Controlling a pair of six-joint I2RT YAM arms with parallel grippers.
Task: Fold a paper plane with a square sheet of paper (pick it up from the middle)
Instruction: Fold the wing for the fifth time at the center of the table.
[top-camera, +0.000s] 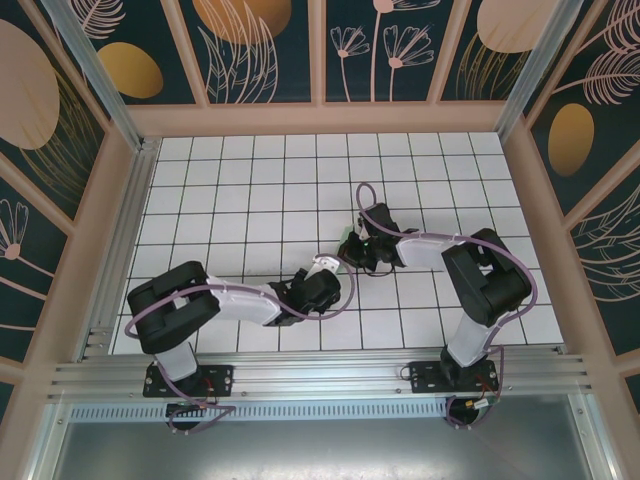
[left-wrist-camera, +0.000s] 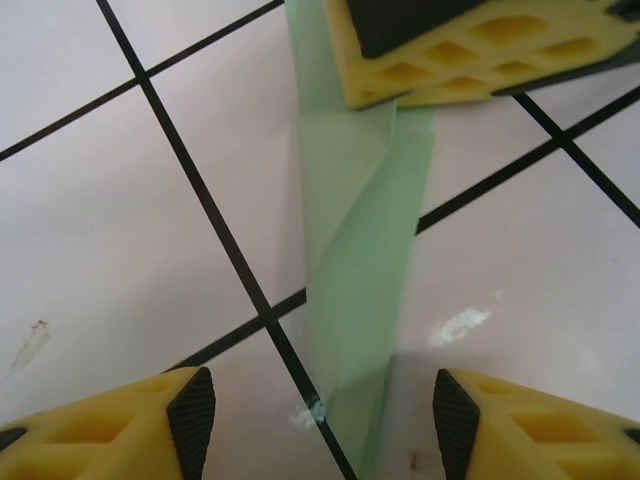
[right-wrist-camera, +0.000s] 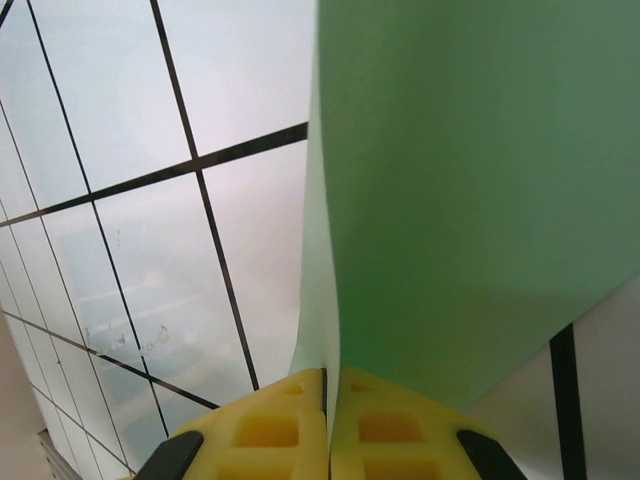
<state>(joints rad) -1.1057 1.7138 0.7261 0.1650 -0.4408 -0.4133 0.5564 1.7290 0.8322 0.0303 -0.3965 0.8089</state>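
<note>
Since the thin green paper is light, limp and crease-prone, the right gripper pinches what seems its folded spine while the left gripper straddles it, unclenched.

Bare tiled table lies open far and left, fenced by wooden walls; mid-table the right gripper, clamping the folded green paper, blocks the spread-fingered left gripper

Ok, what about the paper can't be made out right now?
Right wrist: paper, pinched by right hand, runs off top and right edges; shape unreadable.
Left wrist: far end under right hand, near end cut at bottom.
Top: left hand and right hand mostly cover it.
</note>
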